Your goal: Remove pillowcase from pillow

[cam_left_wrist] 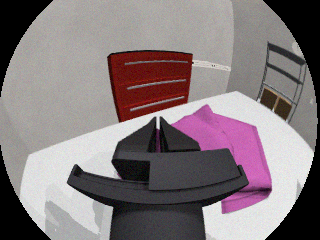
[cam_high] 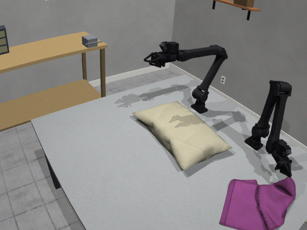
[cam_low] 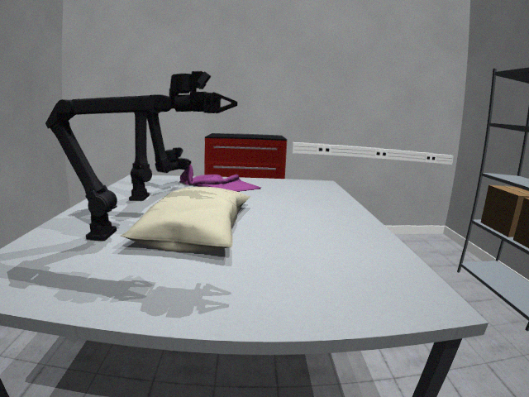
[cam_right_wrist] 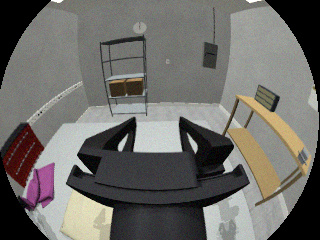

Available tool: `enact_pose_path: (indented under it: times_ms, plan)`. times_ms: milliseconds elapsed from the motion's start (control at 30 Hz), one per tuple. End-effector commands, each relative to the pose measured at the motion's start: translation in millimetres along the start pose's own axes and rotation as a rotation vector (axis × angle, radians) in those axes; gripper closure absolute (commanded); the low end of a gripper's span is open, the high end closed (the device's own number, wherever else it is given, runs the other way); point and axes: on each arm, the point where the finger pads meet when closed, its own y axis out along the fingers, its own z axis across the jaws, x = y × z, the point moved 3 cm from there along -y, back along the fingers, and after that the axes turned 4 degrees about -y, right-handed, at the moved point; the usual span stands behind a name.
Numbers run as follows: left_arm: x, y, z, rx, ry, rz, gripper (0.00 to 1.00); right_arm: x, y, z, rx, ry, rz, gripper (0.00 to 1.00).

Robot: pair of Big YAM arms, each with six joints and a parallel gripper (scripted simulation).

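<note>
The cream pillow (cam_high: 183,136) (cam_low: 183,217) (cam_right_wrist: 80,215) lies bare on the table. The magenta pillowcase (cam_high: 242,200) (cam_low: 217,183) (cam_left_wrist: 242,150) (cam_right_wrist: 46,182) lies crumpled and apart from it, bare table between them. One corner of the pillowcase still stands up just below my left gripper (cam_high: 289,176) (cam_low: 189,162) (cam_left_wrist: 158,120). That gripper is all but shut, with a thin slit between its fingertips and a bit of cloth visible at the tips. My right gripper (cam_high: 147,62) (cam_low: 235,103) (cam_right_wrist: 157,120) is open and empty, high above the table beyond the pillow.
The grey table (cam_high: 111,160) (cam_low: 320,277) carries both arm bases along one long edge. A red drawer cabinet (cam_low: 245,155) (cam_left_wrist: 150,85) stands beyond the pillowcase end. A wooden workbench (cam_high: 49,53) (cam_right_wrist: 270,125) and a metal shelf (cam_low: 504,179) (cam_right_wrist: 125,75) stand off the table.
</note>
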Motion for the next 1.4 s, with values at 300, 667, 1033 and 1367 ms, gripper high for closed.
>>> enact_pose_path:
  times_ms: [300, 667, 1033, 1367]
  plan:
    - [17.4, 12.2, 1.7, 0.004, -0.004, -0.054, 0.94, 16.3, 0.1, -5.2, -0.009, -0.011, -0.026, 0.40]
    - [17.4, 12.2, 1.7, 0.004, -0.004, -0.054, 0.40, 16.3, 0.1, -5.2, -0.009, -0.011, -0.026, 0.40]
    - [17.4, 12.2, 1.7, 0.004, -0.004, -0.054, 0.40, 16.3, 0.1, -5.2, -0.009, -0.011, -0.026, 0.40]
    - [24.1, 12.9, 1.2, 0.004, -0.004, -0.053, 0.40, 16.3, 0.1, -5.2, -0.009, -0.011, -0.026, 0.40]
